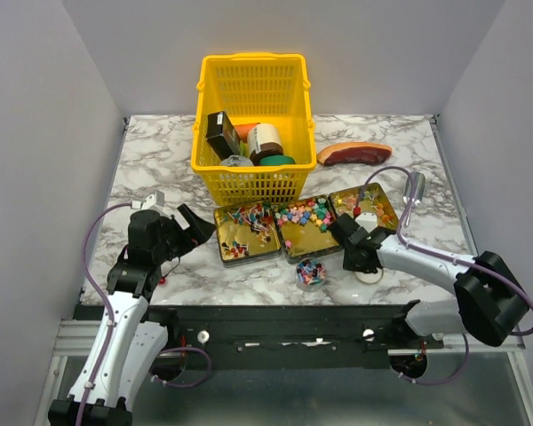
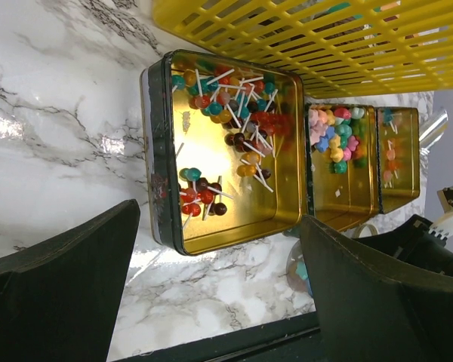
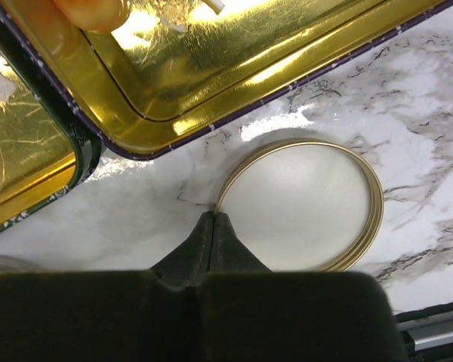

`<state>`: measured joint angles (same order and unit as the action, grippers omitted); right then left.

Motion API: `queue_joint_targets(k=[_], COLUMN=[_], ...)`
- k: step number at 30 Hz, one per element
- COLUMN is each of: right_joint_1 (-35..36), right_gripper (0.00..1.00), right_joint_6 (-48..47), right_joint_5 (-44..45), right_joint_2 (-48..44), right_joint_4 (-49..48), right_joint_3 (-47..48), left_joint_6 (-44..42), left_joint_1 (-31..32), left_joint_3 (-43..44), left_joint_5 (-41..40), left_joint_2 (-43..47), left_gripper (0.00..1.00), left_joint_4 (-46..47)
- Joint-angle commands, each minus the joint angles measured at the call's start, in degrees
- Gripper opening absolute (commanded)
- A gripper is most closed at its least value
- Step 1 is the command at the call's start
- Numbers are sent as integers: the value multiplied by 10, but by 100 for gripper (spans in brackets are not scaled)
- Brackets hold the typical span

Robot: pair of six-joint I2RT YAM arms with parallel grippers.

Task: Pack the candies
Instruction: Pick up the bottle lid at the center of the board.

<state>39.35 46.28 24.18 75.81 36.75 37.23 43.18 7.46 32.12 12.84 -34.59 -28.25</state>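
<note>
Candies (image 1: 306, 215) lie in three gold-lined tins set side by side in a row on the marble surface (image 1: 151, 169), just in front of a yellow basket (image 1: 249, 98).

Left tin (image 2: 155, 151): lollipops (image 2: 241, 113) with thin white sticks, mostly gathered toward the basket end, with a smaller cluster near the other end.
Middle tin (image 1: 306, 243): a heap of small pink, blue, green and yellow sweets at the basket end.
Right tin (image 1: 384, 213): a number of orange, yellow and red sweets.
A small clear container (image 1: 310, 272) holding more mixed sweets stands on the surface just in front of the middle tin.
A round gold-rimmed lid (image 3: 302, 204) lies flat on the surface close to the near corner of the right tin.

Left arm (image 1: 129, 293): left jaws released and spread wide, hovering near the left tin and grasping nothing.
Right arm (image 1: 426, 257): right jaws clenched tip to tip, the thin rim of the lid pinched between them.

The basket holds boxed packages and cans. A reddish slab of fake meat (image 1: 354, 153) lies on the surface to the right of the basket, apart from the tins.
</note>
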Motion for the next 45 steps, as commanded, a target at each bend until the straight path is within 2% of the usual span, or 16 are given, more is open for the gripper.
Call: queue_joint_targets(k=[1,8,11,12,18,20,21,27,32,33,35,37,39,40,42,45], right_joint_1=[6,6,6,6,6,6,6,5,6,6,6,6,6,6,7,6], right_gripper=[1,1,1,1,1,1,1,1,1,1,1,1,1,1,1,1], right_joint_6=[2,-70,-129,-145,-254,-288,-297,-311,-299,-293,-265,-250,-234,-231,-227,-219], right_joint_5=[9,-62,-117,-161,-349,-402,-462,-636,-706,-749,-782,-806,-813,-821,-825,-828], right_joint_2=[-29,-223,-304,-328,-349,-354,-353,-331,-327,-327,-330,-331,-330,-330,-331,-337], right_joint_4=[10,18,13,11,16,14,11,-18,-36,-45,-77,-97,-106,-108,-108,-107], right_joint_3=[-9,10,53,67,175,192,205,230,235,232,216,210,203,203,202,197], left_joint_6=[-22,-19,-7,10,69,39,21,-74,-99,-103,-122,-183,-238,-289,-325,-342], left_joint_1=[-3,-3,-3,-3,27,52,82,190,228,235,270,301,355,368,390,403], left_joint_3=[-2,-6,-28,-37,-62,-37,-25,30,55,58,75,97,140,156,198,209], left_joint_5=[44,43,102,125,257,267,266,268,383,397,431,441,425,413,402,401], left_joint_2=[1,17,15,9,-21,-26,-32,-64,-87,-94,-103,-128,-161,-175,-213,-232], left_gripper=[99,99,99,99,99,99,99,99,99,99,99,99,99,99,98,97], left_joint_4=[18,21,81,133,365,379,380,407,466,490,495,458,376,349,286,289])
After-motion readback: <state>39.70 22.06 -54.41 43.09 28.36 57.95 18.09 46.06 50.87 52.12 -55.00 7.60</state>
